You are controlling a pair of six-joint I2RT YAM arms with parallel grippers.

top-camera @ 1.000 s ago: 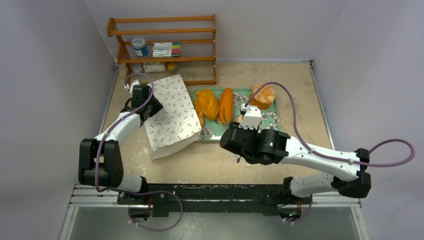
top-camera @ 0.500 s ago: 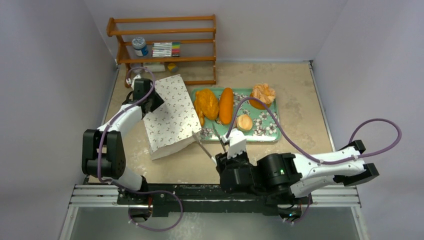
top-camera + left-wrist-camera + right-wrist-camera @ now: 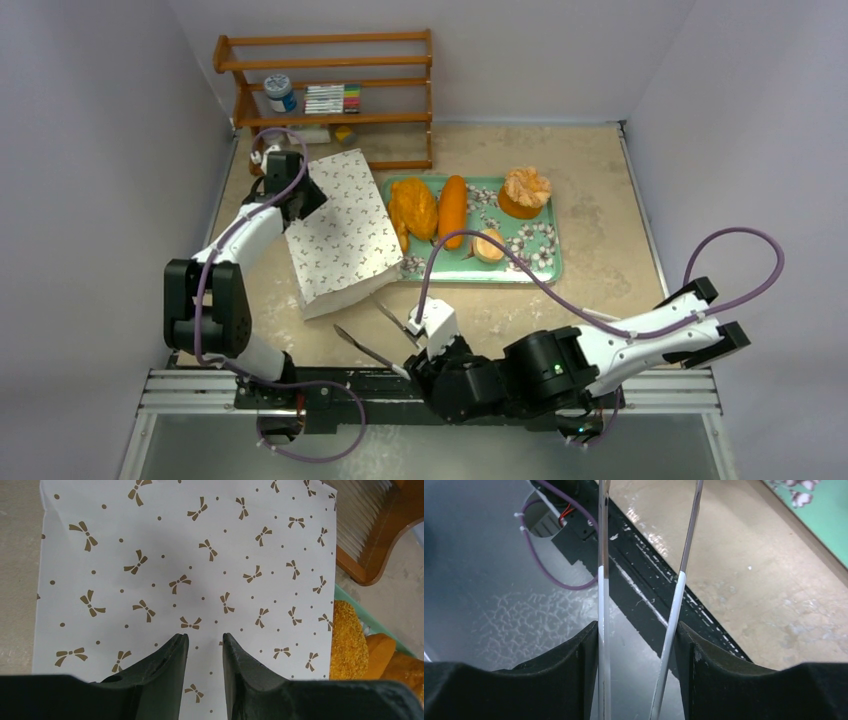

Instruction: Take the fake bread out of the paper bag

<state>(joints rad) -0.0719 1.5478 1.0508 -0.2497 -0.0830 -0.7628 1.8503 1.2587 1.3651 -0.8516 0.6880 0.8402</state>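
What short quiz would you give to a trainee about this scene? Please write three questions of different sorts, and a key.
1. True or false: the smooth long loaf lies inside the paper bag.
2. What do the jaws of the right gripper hold? A) tongs B) a pastry C) a marker
3. In the top view, on which side of the green tray does the paper bag lie?
Key: 1 false, it lies on the tray; 2 A; 3 the left side.

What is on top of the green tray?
Four toy breads: a lumpy loaf, a long loaf, a small round bun and a ruffled pastry. The flowers on the tray beneath them are only partly covered, and a purple cable crosses in front.
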